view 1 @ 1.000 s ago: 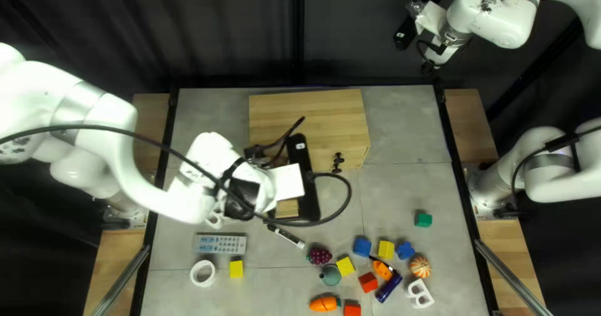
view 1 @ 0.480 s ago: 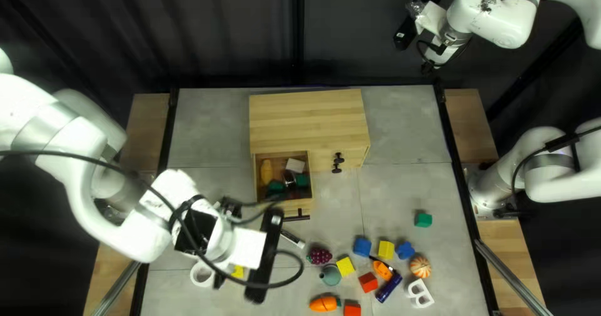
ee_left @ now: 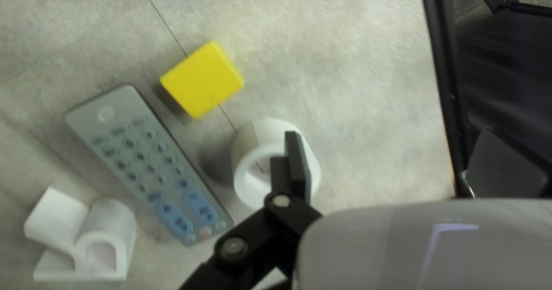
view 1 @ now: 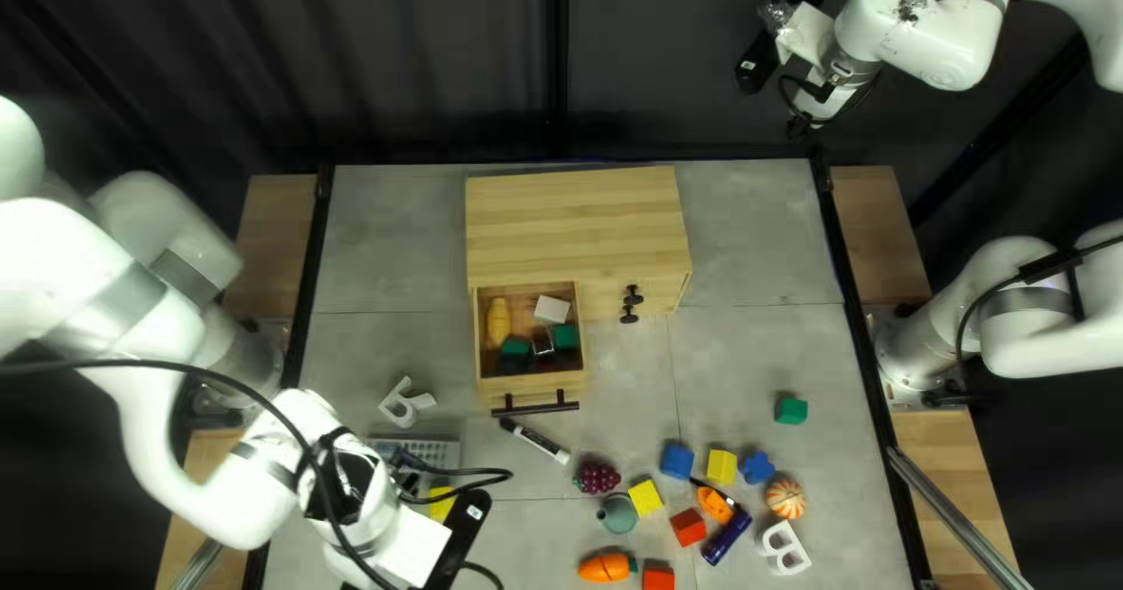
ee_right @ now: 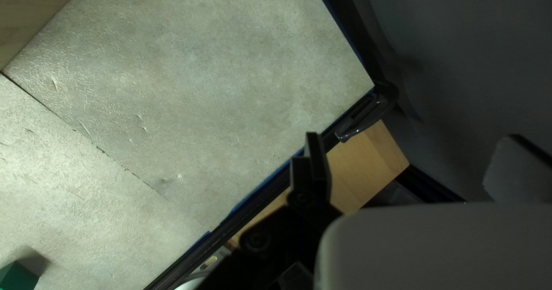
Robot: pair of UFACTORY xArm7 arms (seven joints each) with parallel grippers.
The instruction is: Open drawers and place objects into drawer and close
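The wooden cabinet point(view 1: 575, 222) stands mid-table with its left drawer point(view 1: 529, 344) pulled out; a yellow piece, a white block and green blocks lie inside. The right drawer's knobs point(view 1: 630, 303) sit flush with the front. My left gripper point(view 1: 452, 533) hovers open and empty near the table's front left corner. One of its fingers point(ee_left: 296, 160) shows above a white ring point(ee_left: 258, 169), with a yellow block point(ee_left: 202, 78) and a grey remote point(ee_left: 146, 165) beside it. My right gripper point(view 1: 756, 51) hangs open and high over the far right corner, holding nothing.
A white letter piece point(view 1: 404, 401) and a marker point(view 1: 535, 439) lie before the drawer. Several toys cluster at the front right: grapes point(view 1: 597, 478), coloured blocks point(view 1: 721, 465), a carrot point(view 1: 605, 566). A green block point(view 1: 790, 410) sits apart, also in the right wrist view as green block point(ee_right: 13, 277).
My left arm has drawn back from over the open drawer to the table's front left corner, uncovering the drawer's contents. The right arm has not moved.
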